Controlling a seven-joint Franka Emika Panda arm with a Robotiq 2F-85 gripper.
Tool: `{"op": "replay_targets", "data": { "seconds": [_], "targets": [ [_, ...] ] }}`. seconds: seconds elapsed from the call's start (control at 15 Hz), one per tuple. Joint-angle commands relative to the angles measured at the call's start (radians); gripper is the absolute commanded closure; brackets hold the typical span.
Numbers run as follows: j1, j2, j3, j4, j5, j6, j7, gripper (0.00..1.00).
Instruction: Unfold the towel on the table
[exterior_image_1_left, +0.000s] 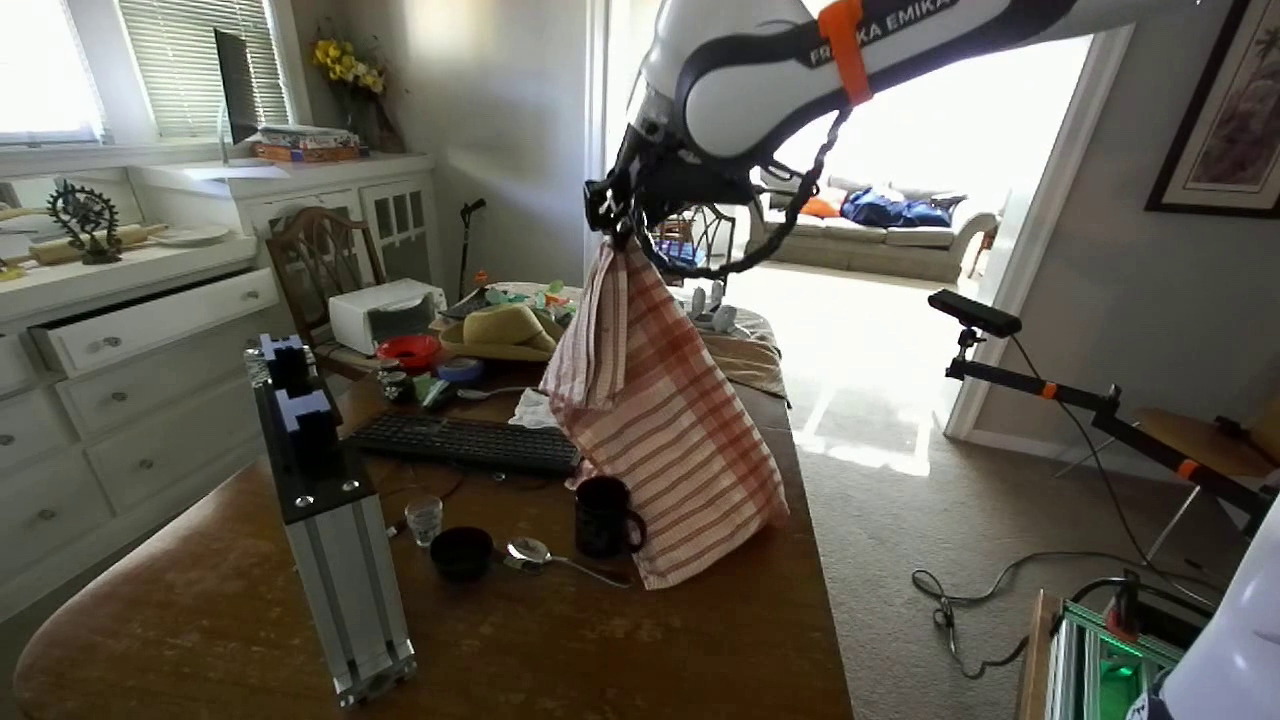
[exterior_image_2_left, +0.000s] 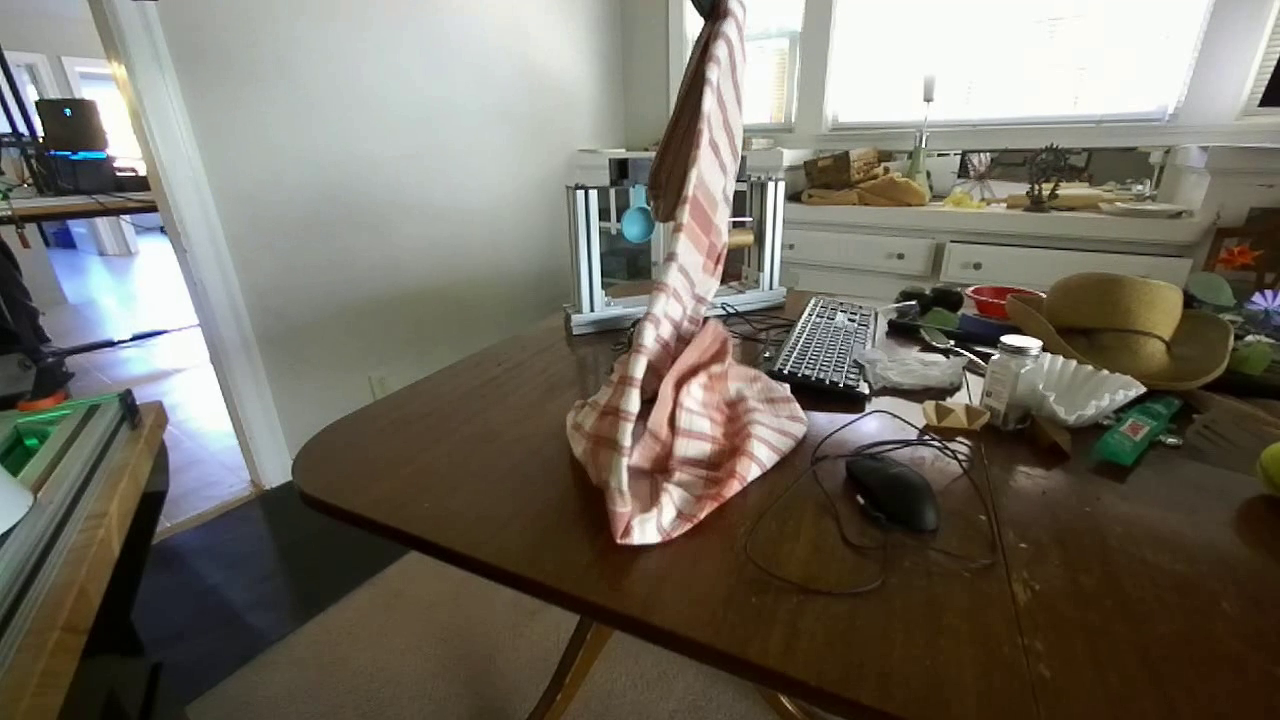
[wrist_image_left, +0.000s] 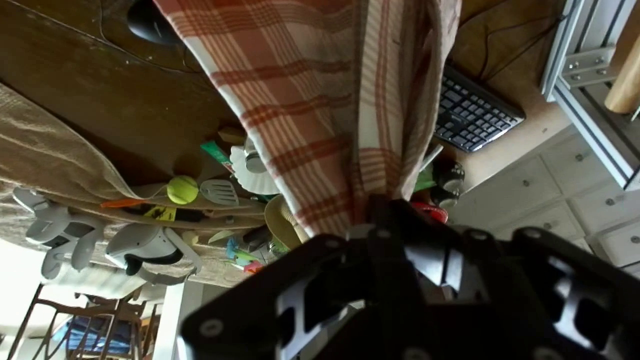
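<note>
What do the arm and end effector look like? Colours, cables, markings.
The arm has rounded white shells with dark trim; an orange band partly covers its FRANKA EMIKA lettering. A black, knobbly-looking cable loops below the wrist area. The end effector is black with silvery linkage parts and round screw heads.

The towel is showing red-pink and white stripes, while deeper red bands are crossing into plaid along an edge. The dining table is showing dark brown. The mug, keyboard and computer mouse are appearing black, the cowboy hat is looking straw-tan, the bowl red and the tennis ball yellow-green.
</note>
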Motion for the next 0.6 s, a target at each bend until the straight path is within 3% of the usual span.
{"op": "replay_targets", "data": {
  "seconds": [0.0,0.2,0.53],
  "targets": [
    [0.045,0.018,-0.055,0.177,0.093,-0.176,-0.074,0.98],
    [0.047,0.022,-0.080,0.244,0.167,-0.274,-0.113,0.98],
    [0.024,0.002,-0.132,0.311,0.443,-0.396,-0.281,0.98]
  ]
}}
